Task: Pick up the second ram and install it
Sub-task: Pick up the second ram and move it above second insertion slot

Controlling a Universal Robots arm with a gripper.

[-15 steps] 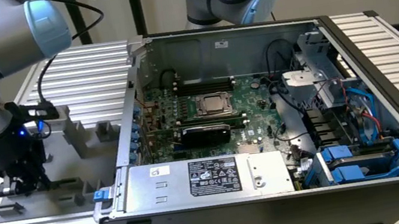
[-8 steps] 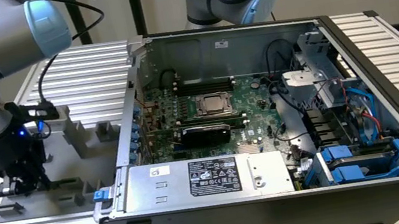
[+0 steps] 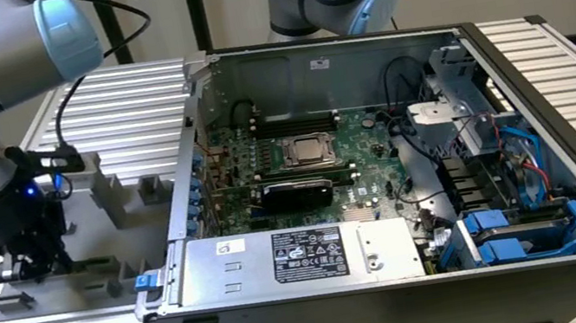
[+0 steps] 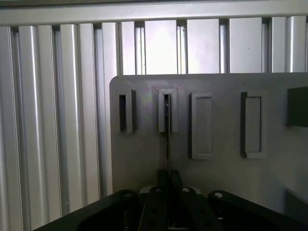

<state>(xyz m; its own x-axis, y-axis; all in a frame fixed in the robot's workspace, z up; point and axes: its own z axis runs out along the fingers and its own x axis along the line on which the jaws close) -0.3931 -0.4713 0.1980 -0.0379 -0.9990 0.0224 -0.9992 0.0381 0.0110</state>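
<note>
The gripper (image 4: 169,178) is low over the grey plate (image 4: 139,163) — clenched on the ram stick (image 4: 167,139), which stands edge-on upon that plate, one end in a slotted block (image 4: 161,111) — beside the computer case (image 3: 404,291).

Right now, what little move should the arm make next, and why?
Probably lift straight out, away from the grey fixture plate. The pincer looks shut on the second ram, seen edge-on, whose far end sits in a slotted fixture block; pulling in line with the slot should free it without bending.
</note>
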